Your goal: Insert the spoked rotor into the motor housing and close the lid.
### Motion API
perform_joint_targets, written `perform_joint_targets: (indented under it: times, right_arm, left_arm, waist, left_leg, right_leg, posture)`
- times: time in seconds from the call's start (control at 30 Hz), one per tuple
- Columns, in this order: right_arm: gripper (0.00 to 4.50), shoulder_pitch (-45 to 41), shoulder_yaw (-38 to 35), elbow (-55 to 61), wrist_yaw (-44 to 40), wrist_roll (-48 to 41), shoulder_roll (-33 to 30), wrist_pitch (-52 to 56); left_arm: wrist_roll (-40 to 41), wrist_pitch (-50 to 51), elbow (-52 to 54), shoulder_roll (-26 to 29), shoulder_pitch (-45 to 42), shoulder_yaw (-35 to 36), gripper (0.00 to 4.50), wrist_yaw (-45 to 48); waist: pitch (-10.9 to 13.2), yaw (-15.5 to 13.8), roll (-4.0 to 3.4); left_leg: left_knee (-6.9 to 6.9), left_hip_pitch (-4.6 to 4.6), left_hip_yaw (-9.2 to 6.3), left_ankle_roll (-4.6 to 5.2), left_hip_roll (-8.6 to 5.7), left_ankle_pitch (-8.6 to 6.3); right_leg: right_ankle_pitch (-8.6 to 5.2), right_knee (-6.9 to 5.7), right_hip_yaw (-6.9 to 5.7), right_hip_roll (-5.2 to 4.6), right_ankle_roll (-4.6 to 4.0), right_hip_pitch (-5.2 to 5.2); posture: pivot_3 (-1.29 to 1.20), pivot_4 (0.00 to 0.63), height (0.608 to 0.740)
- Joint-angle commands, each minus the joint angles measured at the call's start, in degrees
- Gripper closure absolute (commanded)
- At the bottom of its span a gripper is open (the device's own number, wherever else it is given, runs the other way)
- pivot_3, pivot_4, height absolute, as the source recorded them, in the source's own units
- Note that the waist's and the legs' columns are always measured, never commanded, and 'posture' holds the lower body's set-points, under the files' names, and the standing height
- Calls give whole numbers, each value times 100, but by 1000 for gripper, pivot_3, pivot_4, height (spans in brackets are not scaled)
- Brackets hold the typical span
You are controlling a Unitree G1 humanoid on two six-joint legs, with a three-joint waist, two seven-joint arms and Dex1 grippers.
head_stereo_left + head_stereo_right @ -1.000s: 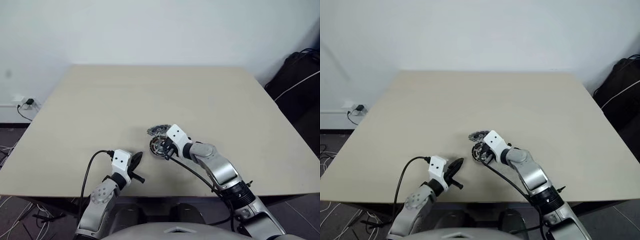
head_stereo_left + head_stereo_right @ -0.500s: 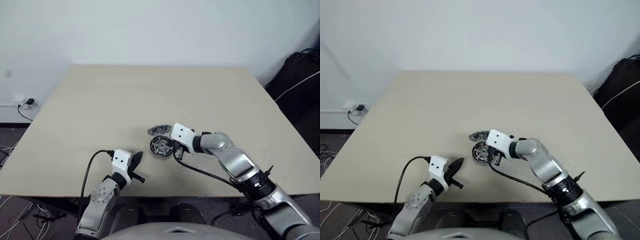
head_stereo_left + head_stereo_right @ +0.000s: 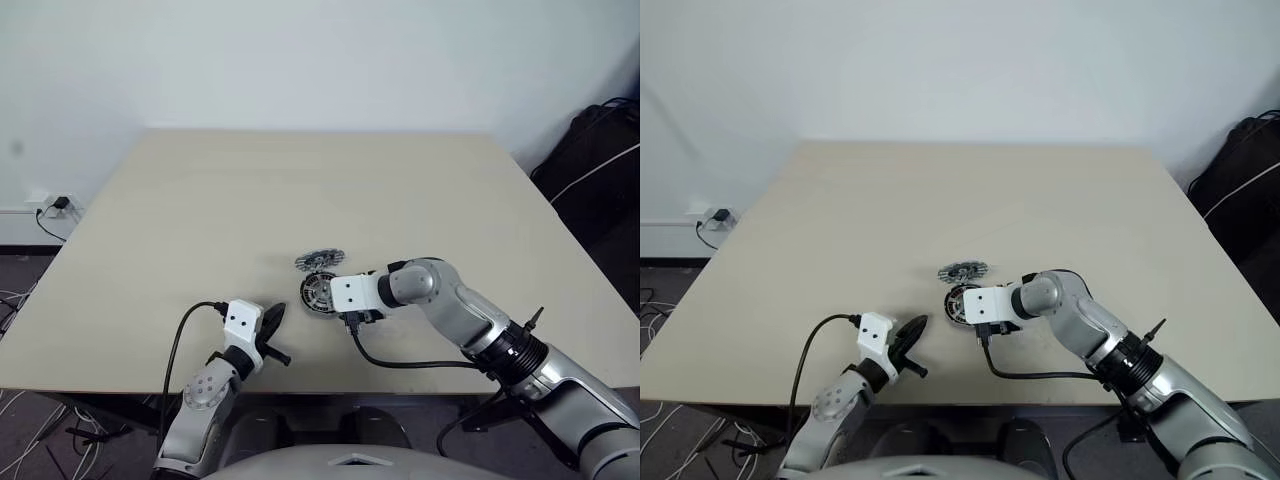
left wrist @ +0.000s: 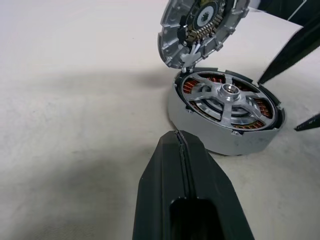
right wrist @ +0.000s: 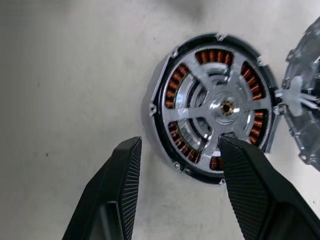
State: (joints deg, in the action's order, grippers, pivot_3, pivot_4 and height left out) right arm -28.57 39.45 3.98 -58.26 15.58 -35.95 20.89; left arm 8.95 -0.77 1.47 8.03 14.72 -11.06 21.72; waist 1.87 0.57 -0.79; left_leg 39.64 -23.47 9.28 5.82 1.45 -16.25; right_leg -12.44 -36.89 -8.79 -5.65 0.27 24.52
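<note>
Since a second ago the right pincer [image 5: 175,190] has opened and rolled over the motor housing, fingers now spread apart above its edge. The housing sits at centre frame on the desk [image 3: 200,200], the spoked rotor [image 4: 226,97] seated inside. The lid [image 4: 202,25] leans tilted just behind it. The left pincer [image 3: 268,328], lower left, is pressed closed and empty.
</note>
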Motion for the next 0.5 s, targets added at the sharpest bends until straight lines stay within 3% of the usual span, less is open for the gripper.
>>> perform_joint_targets:
  times: [0.03,0.5]
  right_arm:
    - [1898,-197,-76,-73,-107,137,55,-213]
    - [1898,-145,-48,-452,-260,499,283,-633]
  left_arm:
    - [-37,-194,-7,-52,-27,36,4500,-9]
    - [-49,-562,-448,-115,-93,87,4500,30]
  waist:
    - [0,2,0]
    - [0,2,0]
  left_leg:
    - [0,0,0,0,0,0]
    - [1,0,0,-1,0,1]
  right_leg:
    - [0,0,0,0,0,0]
    - [1,-2,-1,0,-2,0]
  posture:
    - [0,0,740]
    - [0,0,740]
